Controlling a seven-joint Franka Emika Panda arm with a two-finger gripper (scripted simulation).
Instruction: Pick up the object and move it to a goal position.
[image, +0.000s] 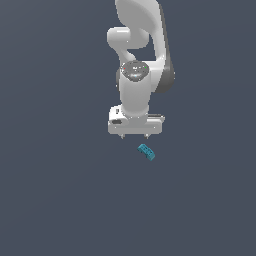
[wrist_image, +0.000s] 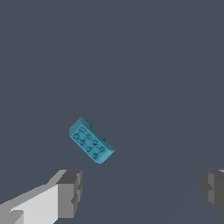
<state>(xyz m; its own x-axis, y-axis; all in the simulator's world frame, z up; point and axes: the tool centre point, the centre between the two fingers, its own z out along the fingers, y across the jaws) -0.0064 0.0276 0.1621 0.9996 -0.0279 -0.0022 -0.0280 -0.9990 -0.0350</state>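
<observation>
The object (image: 146, 152) is a tiny teal-blue oblong block with small bumps on top, lying on the dark grey floor at an angle. It also shows in the wrist view as the object (wrist_image: 91, 140), lying diagonally. My white gripper (image: 135, 136) hangs above the floor, just behind and slightly toward the exterior view's left of the block, not touching it. Its two fingers (wrist_image: 70, 192) stand wide apart with nothing between them. The gripper (wrist_image: 142, 190) is open, and the block lies ahead of the gap, off toward one finger.
The white arm (image: 137, 55) rises behind the gripper in the exterior view. A plain dark grey floor (image: 60, 200) fills everything else.
</observation>
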